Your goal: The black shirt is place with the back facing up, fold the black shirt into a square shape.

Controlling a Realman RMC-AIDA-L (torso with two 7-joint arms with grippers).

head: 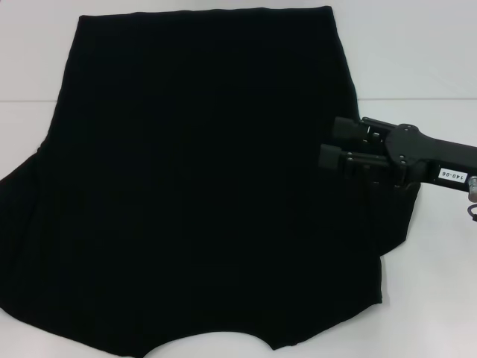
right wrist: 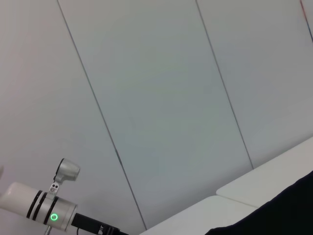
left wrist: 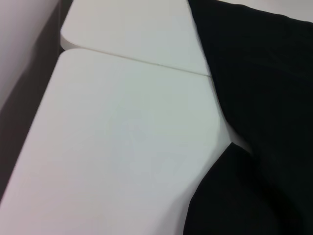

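Observation:
The black shirt lies spread flat over most of the white table, its straight hem at the far side and its sleeves flaring out toward the near side. My right gripper reaches in from the right over the shirt's right edge, above the right sleeve, with its two fingers apart and nothing seen between them. My left gripper is out of the head view. The left wrist view shows the shirt's edge and bare table. The right wrist view shows a corner of the shirt.
Bare white table lies to the right of the shirt and along the far edge, with a seam between two tabletops. The right wrist view shows a panelled wall and a white arm segment with a green light.

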